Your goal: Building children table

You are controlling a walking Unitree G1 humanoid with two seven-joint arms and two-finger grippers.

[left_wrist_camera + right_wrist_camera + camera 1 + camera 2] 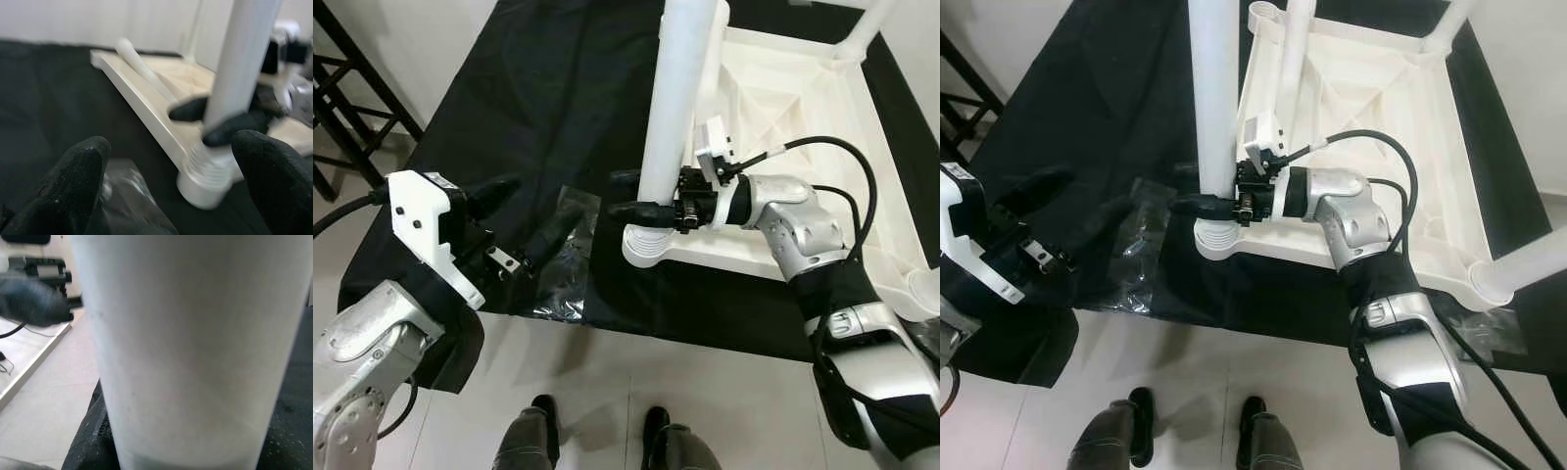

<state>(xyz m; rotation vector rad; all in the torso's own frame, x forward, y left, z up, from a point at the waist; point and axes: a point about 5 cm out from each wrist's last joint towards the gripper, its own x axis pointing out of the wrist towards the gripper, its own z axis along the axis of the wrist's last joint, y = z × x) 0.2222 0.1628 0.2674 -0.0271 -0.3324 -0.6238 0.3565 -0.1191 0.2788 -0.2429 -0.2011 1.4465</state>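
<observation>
Black metal rack (352, 98) stands off the left edge of a black cloth (538, 88) draped over a table above pale glossy floor tiles (607, 392). Left gripper (524, 220) hovers over the cloth's near-left corner, its matte black fingers (73, 181) spread apart with nothing between them. Directly beneath lies a crumpled clear plastic bag (563, 255); contents cannot be made out. Toward the right of the cloth lies an upturned white moulded plastic table top (783, 108), ribbed on its underside. A smooth white cylindrical leg (671, 108) stands upright in the threaded round socket (651, 245) at the top's near-left corner. Right gripper (631, 194) clamps this leg low down, one finger either side. A further leg (1528, 259) stands at the near-right corner.
</observation>
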